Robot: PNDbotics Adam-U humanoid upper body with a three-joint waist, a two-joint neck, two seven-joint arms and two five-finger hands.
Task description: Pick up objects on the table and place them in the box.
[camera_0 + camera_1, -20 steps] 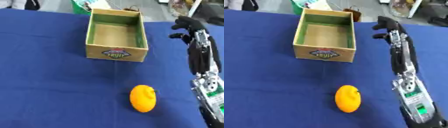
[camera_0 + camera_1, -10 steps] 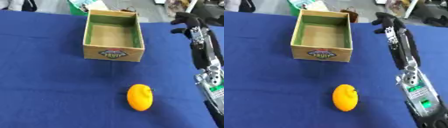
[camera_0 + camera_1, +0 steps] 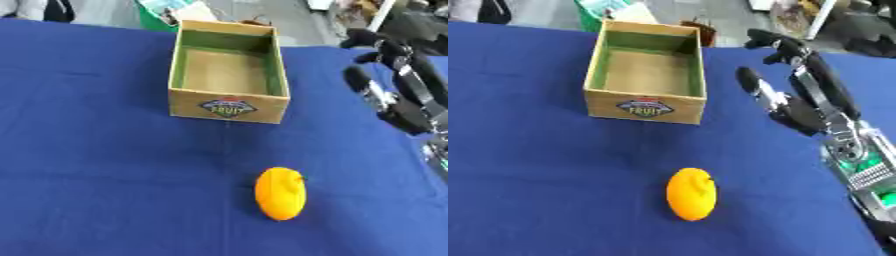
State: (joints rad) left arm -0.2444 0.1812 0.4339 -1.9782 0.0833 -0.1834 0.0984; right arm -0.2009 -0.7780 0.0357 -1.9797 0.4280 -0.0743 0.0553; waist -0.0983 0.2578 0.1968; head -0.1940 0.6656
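Observation:
An orange-yellow fruit (image 3: 281, 193) lies on the blue tablecloth (image 3: 96, 165), in front of and slightly right of an open cardboard box (image 3: 228, 70) with a green inner wall and a fruit label on its front. The box holds nothing that I can see. My right hand (image 3: 798, 85) hovers to the right of the box, above and behind the fruit, fingers spread and relaxed, holding nothing. My left hand shows in neither view.
Beyond the table's far edge stand a green container (image 3: 166, 12) and dark clutter (image 3: 420, 20). My right forearm (image 3: 859, 170) with its green-lit electronics runs down the right side.
My right hand has barely moved from its place, its fingers still spread. The whole picture has shifted a little, so the camera moved. The fruit and box stay put.

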